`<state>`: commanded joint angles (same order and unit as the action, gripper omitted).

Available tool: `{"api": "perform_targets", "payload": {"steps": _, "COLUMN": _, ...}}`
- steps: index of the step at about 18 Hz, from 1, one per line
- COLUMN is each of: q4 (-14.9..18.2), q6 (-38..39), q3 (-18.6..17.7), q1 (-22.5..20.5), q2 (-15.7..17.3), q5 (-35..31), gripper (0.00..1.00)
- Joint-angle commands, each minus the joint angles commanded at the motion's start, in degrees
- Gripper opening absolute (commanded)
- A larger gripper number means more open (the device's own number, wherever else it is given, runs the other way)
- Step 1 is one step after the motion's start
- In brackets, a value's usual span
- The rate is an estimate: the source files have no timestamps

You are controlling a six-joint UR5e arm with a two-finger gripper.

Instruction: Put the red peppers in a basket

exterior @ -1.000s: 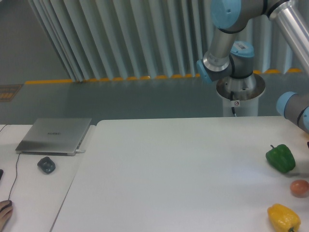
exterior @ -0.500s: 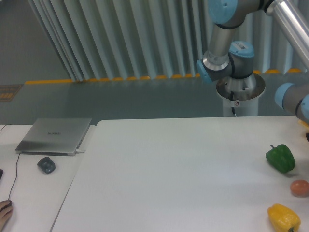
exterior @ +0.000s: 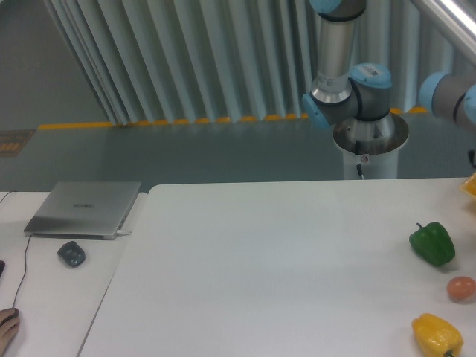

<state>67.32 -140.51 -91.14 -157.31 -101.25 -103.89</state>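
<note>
Along the right edge of the white worktop [exterior: 260, 253] lie a glossy green bell pepper [exterior: 432, 243], a small reddish round fruit [exterior: 461, 288] and a yellow bell pepper [exterior: 437, 335]. No red pepper or basket shows. The fingers are out of frame, so their state and their bearing to the peppers cannot be told. Compared with a second ago, the silver-and-blue arm [exterior: 338, 71] has swung upward and slightly leftward.

tabletop [exterior: 260, 260] centre & left: open run, wide passage | R edge obstacles: green pepper [exterior: 432, 243], small reddish item [exterior: 461, 288], yellow pepper [exterior: 437, 335], w/ gaps betw. | far L: laptop [exterior: 85, 209], mouse [exterior: 71, 253]
</note>
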Motion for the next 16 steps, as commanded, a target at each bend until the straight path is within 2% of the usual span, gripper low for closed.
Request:
{"api": "perform_targets", "payload": {"steps": 6, "q4": -0.96, "q6": -19.41, "q3": 0.26, "q1": -14.49, "q2": -0.43, "q5": 7.64, "gripper": 0.33}}
{"api": "perform_targets", "payload": {"steps": 10, "q4": -5.34, "q6": -26.29, "q3": 0.97, "q1": -18.81, "q2": -4.64, "q5": 9.41, "gripper": 0.33}}
{"api": "perform_targets", "payload": {"steps": 13, "q4": -7.03, "q6": -29.02, "q3": 2.46, "q1": -20.23, "q2": -8.16, "q5": 11.6, "gripper": 0.34}}
{"api": "perform_targets", "payload": {"steps": 16, "q4": -10.62, "q6": -30.61, "q3": 2.9, "q1": -21.29, "q2": -11.59, "q5": 13.63, "gripper": 0.35}}
